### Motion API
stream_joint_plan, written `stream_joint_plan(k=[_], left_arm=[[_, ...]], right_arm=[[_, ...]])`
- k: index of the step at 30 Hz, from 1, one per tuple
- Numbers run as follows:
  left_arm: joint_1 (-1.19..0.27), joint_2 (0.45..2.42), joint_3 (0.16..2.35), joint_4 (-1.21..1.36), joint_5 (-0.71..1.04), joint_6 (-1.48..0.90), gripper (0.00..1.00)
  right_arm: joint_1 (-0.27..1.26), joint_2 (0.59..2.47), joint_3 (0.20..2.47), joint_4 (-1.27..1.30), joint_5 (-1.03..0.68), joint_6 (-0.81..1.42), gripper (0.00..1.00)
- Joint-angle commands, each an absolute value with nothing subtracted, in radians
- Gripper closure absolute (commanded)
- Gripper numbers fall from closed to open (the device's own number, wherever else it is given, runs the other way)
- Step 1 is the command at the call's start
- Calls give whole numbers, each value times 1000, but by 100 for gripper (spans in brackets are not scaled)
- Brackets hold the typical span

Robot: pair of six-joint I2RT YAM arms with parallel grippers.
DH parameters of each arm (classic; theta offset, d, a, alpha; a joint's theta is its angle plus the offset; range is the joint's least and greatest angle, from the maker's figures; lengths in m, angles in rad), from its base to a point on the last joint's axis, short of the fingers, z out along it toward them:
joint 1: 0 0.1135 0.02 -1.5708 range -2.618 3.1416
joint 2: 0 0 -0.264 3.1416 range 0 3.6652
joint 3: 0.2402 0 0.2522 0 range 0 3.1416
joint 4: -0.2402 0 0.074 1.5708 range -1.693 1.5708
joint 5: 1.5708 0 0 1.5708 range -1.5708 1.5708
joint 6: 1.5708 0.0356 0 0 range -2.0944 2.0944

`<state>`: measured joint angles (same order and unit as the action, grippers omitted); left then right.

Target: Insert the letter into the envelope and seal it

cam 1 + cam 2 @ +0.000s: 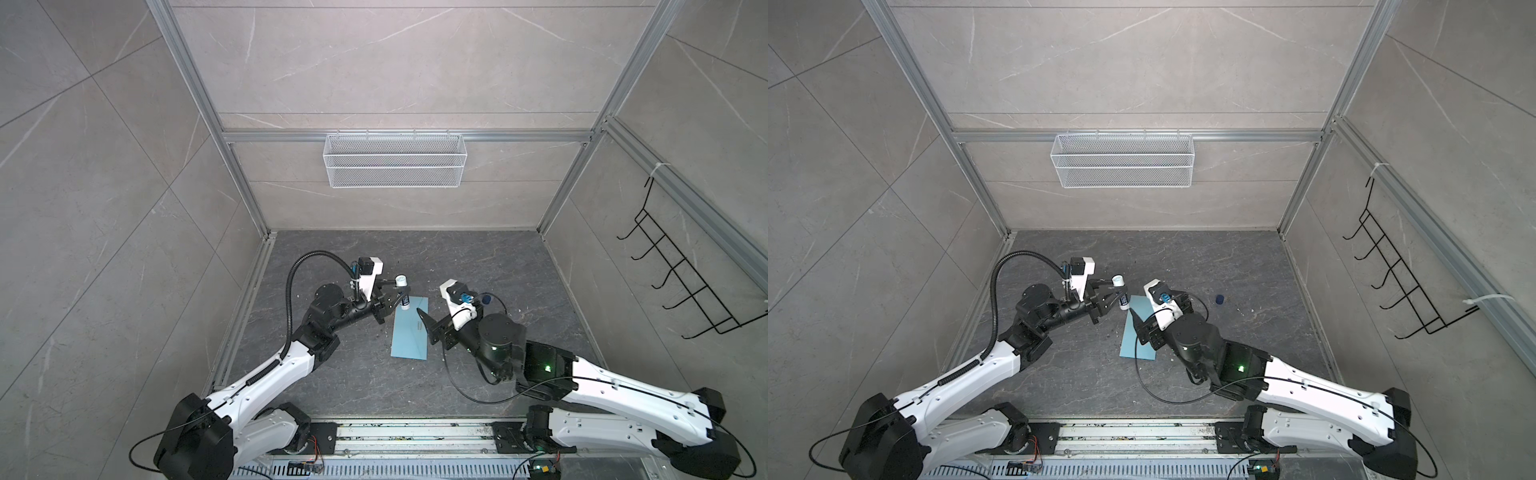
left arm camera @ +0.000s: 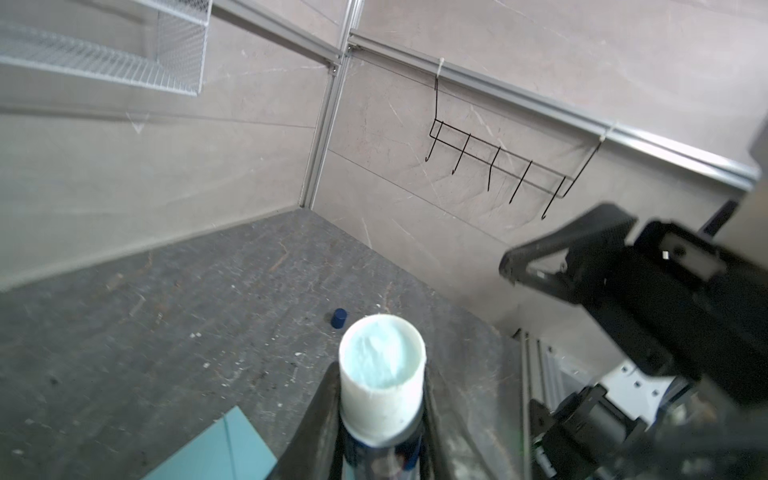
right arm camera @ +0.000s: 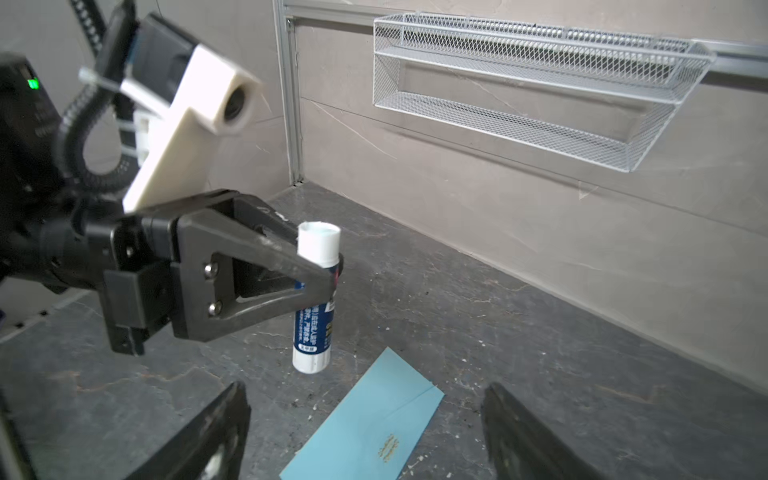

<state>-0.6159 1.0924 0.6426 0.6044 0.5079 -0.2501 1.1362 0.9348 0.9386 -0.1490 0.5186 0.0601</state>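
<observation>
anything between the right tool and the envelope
Nothing visible. The right tool, jaws open, hangs over the envelope, which lies flat on the table, with only air between. The uncapped glue stick, clamped in the left tool, hangs near the envelope's far end, off to one side of that gap.

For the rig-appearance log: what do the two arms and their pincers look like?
White shells, black joints on both. The left arm has a black corrugated hose; the right arm thin black cables, a green light. The left pincer and right pincer: black, triangular fingers.
</observation>
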Motion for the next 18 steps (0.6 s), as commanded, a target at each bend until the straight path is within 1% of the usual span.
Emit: stream_joint_plan(k=[1,4,5,8,12,14,18], left_arm=[[-625,1058,622,686,533,4,100],[-630,1048,605,686,538,89,100],[-632,1047,600,686,536,117,100],[-646,1042,584,686,515,180,100],[-680,1042,564,685,484,265,100],[-699,1045,557,681,460,296,100],[-724,1058,555,660,443,302,100]], right_arm=[[1089,886,929,-260,388,125,9],[1034,868,953,-339,398,169,6],[1008,872,969,-375,406,193,2],[923,918,1032,-501,435,255,1],[800,1042,1128,-664,452,338,1],[713,1120,1172,-732,427,378,1],[530,1282,1226,-787,301,408,1]])
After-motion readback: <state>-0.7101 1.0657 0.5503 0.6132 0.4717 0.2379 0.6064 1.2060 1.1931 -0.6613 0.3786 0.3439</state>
